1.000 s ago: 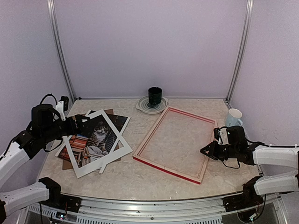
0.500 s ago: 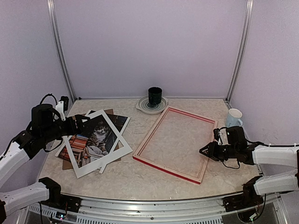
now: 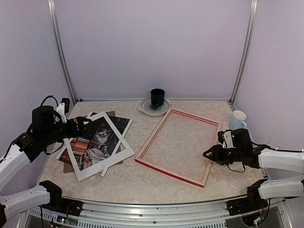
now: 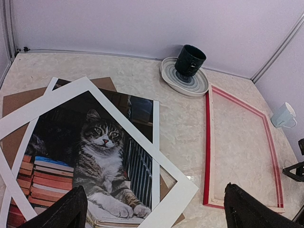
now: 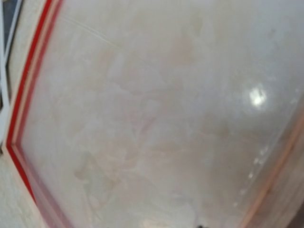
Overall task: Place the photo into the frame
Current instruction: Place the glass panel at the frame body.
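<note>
1. Lilac walls (image 3: 152, 47) enclosed a marbled beige worktop (image 3: 128, 183).
2. The photo (image 3: 97, 137), a grey tabby cat beside stacked books, was seen lying flat on the left half of the worktop, outside the frame.
3. A white mat (image 4: 176, 184) was laid askew on top of the photo, with the cat showing through its window.
4. A brown cardboard board (image 4: 14, 102) was seen under both, its corners sticking out at the far left.
5. The frame (image 3: 166, 171) was found right of centre, flat and at an angle. Its red edges and pale back rim were visible, and it lay apart from the photo pile.
6. The left fingers (image 4: 66, 213) were spread wide with nothing between them and were held over the left edge of the pile.
7. The right fingers (image 3: 208, 153) were positioned low at the frame's right long side. They were partly open, but whether the rim was touched could not be told.
8. Only the frame's inside and red border were shown in the right wrist view, blurred.
9. A dark green mug (image 3: 157, 98) was seen upright on a ringed plate (image 3: 145, 108) at the back.
10. A light blue mug (image 3: 237, 118) was placed near the far right corner.
</note>
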{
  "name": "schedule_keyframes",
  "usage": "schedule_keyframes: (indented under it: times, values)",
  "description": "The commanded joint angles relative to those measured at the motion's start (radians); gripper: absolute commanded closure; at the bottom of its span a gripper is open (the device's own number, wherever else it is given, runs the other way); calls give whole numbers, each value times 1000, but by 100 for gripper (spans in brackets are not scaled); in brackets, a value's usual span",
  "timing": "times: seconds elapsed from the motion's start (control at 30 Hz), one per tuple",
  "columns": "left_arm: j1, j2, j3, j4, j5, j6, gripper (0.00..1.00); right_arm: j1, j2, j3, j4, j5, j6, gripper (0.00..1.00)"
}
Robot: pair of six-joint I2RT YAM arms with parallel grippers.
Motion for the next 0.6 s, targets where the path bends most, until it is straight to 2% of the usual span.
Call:
schedule_keyframes:
  times: [0.0, 0.57]
  values:
    - [8, -1, -13, 25, 8, 5, 1, -7, -3, 9, -53, 2, -27, 60]
    - [8, 2, -13, 25, 9, 5, 1, -6, -11, 15, -78, -33, -36, 59]
